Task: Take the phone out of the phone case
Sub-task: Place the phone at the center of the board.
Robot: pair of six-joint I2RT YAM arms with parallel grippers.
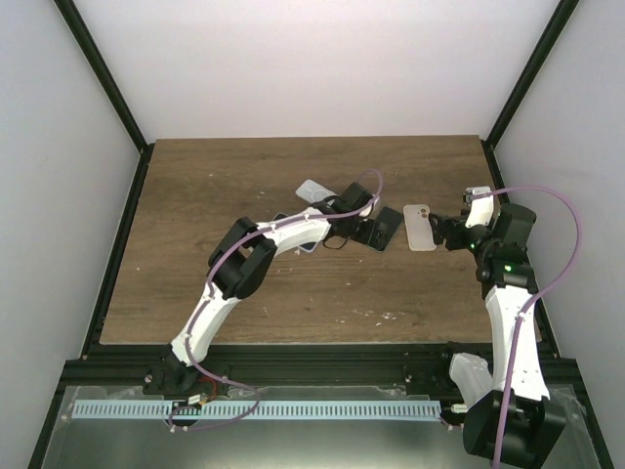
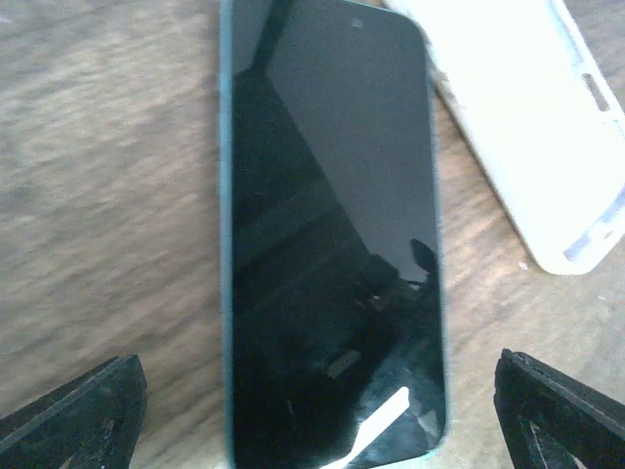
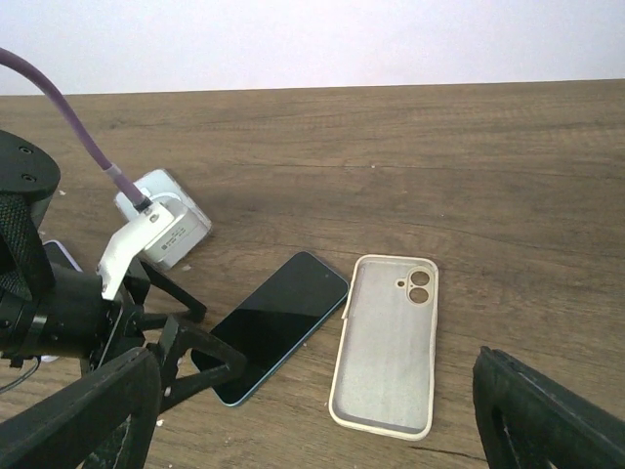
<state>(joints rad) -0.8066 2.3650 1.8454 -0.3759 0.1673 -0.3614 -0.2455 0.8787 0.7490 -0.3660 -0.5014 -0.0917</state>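
The dark phone (image 1: 387,231) lies screen up on the wooden table, out of its case. It also shows in the left wrist view (image 2: 332,234) and the right wrist view (image 3: 278,322). The cream phone case (image 1: 419,227) lies empty, inside up, just right of the phone; it shows in the right wrist view (image 3: 386,342) and at the left wrist view's top right (image 2: 547,127). My left gripper (image 1: 363,234) is open, its fingers (image 2: 78,415) straddling the phone's near end without touching it. My right gripper (image 1: 451,233) is open and empty, just right of the case.
A pale second case or phone (image 1: 312,190) lies behind the left wrist. The left arm's purple cable (image 3: 68,117) arcs above the table. The wooden table (image 1: 244,293) stretches to the front and left.
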